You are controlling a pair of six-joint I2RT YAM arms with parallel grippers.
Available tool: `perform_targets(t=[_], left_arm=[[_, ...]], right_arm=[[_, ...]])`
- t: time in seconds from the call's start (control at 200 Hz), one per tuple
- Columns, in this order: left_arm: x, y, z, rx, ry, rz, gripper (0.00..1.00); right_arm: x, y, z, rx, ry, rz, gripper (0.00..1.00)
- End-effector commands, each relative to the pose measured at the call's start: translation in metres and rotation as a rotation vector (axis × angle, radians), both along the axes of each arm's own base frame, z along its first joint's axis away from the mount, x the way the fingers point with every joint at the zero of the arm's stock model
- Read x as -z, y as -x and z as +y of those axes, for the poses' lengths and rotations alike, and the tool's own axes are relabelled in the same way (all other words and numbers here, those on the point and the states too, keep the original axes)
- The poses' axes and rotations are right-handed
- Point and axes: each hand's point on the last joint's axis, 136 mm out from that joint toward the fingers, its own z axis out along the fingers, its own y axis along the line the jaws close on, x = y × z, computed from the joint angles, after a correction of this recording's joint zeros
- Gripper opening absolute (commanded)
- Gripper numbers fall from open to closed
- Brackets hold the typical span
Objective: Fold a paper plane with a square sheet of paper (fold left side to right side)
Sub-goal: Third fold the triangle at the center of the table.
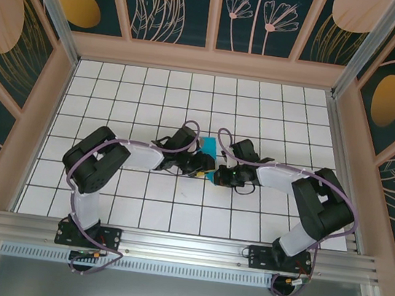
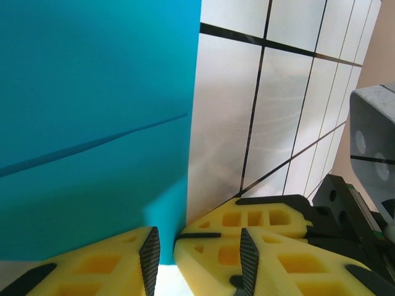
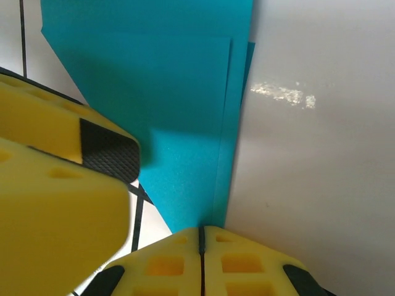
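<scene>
Two-arm fold, mid-task. The paper (image 1: 208, 148) lies flat on the table (image 1: 115, 107) at centre, where both arms meet over its near end.

Right gripper (image 1: 221, 175): clenched. In its wrist view the fingers (image 3: 201, 237) meet along a closed seam, with the tips at the paper's (image 3: 179, 92) right edge. There a top layer stops just short of the layer beneath. The likely purpose is to bear down with shut tips and pin the stacked layers so they cannot slide. Whether any layer is nipped in the seam cannot be told.

Left gripper (image 1: 199, 164): released, with the jaws part-way apart and grasping nothing evident. In its wrist view the paper (image 2: 92, 123), crossed by one slanting crease, runs down towards the gap in the gripper (image 2: 185, 259). A second yellow pair beside that gap, judged to be the right gripper (image 2: 247, 217), crowds the same spot. This placement suggests the left gripper is set to take or flatten an edge next to the pinned point.

Hidden or unclear:
- From above, the wrists cover most of the paper, so its outline and the number of folds are uncertain.
- Both wrist views crop the paper at the frame.
- The left gripper's fingers (image 3: 68, 135) blot out the near-left part in the right wrist view.
- Contact between the pads and the paper is not resolved.
</scene>
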Motion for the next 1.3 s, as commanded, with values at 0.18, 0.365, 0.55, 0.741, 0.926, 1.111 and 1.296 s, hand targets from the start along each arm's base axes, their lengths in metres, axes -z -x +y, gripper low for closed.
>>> perform_targets(t=[0.18, 0.365, 0.55, 0.741, 0.926, 1.111, 1.296], left_arm=[[0.012, 0.004, -0.009, -0.015, -0.011, 0.06, 0.41], [0.023, -0.002, 0.001, -0.047, -0.1, 0.05, 0.41], [0.029, -0.017, 0.023, -0.118, -0.159, 0.033, 0.4], [0.042, -0.032, 0.063, -0.189, -0.234, 0.023, 0.4], [0.045, -0.051, 0.092, -0.23, -0.267, 0.003, 0.4], [0.033, -0.073, 0.11, -0.241, -0.277, -0.037, 0.41], [-0.007, -0.09, 0.115, -0.255, -0.24, -0.122, 0.47]], right_arm=[[0.012, 0.01, 0.003, -0.005, 0.01, 0.048, 0.08], [0.016, 0.011, -0.001, -0.002, 0.035, 0.054, 0.08], [0.019, 0.013, -0.005, 0.002, 0.057, 0.058, 0.08], [0.021, 0.015, -0.006, 0.0, 0.061, 0.063, 0.08], [0.021, 0.018, -0.003, -0.005, 0.051, 0.07, 0.08], [0.021, 0.022, 0.002, -0.01, 0.032, 0.078, 0.08], [0.018, 0.022, 0.009, -0.01, 0.008, 0.079, 0.08]])
